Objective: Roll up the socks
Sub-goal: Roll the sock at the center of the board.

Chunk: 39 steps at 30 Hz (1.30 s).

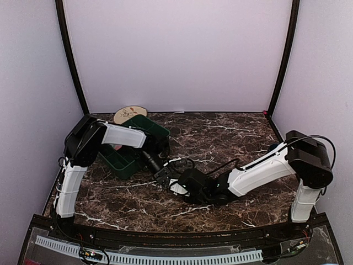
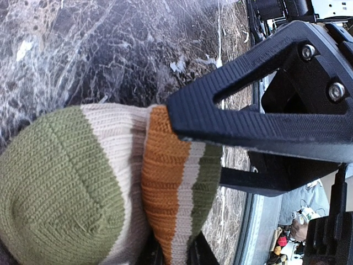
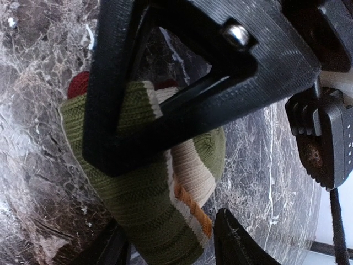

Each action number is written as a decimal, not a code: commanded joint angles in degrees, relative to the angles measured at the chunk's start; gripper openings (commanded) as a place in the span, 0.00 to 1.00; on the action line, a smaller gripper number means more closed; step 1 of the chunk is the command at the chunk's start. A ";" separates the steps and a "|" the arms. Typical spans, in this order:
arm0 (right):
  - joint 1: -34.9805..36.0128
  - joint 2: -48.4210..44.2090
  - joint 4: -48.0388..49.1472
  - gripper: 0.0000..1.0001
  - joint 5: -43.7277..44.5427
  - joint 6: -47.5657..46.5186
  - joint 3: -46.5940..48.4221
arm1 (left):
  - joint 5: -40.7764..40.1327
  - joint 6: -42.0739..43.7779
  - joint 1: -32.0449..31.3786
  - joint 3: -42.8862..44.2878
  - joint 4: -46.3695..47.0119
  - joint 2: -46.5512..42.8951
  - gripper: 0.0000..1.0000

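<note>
- left fingers (image 2: 231, 118) clamped on striped sock (image 2: 83, 187) at its orange cuff (image 2: 162, 182), anchoring it mid-tabletop (image 1: 237, 132)
- right fingers (image 3: 110, 83) straddle the sock's bunched body, likely to roll it; can't tell if gripping

The knitted sock (image 2: 83, 187) shows bands of olive green, cream and orange. The table (image 1: 237, 138) is dark brown marble veined with white. The bins (image 1: 122, 164) are dark green, the plate (image 1: 129, 114) is beige with a small motif, and the arms (image 1: 259, 172) are white and black.
</note>
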 commanded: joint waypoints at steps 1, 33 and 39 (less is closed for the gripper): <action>-0.16 2.20 -0.58 0.50 -2.38 0.94 1.30 | -1.04 -0.13 0.32 -0.56 -1.77 1.14 0.13; -1.57 1.26 -12.12 0.00 -11.67 6.86 4.86 | -16.21 -10.86 2.55 -1.04 3.78 -3.52 0.39; -1.68 1.23 -15.17 0.00 -12.45 7.94 6.14 | -18.12 -14.09 3.21 -6.38 9.70 -9.55 0.40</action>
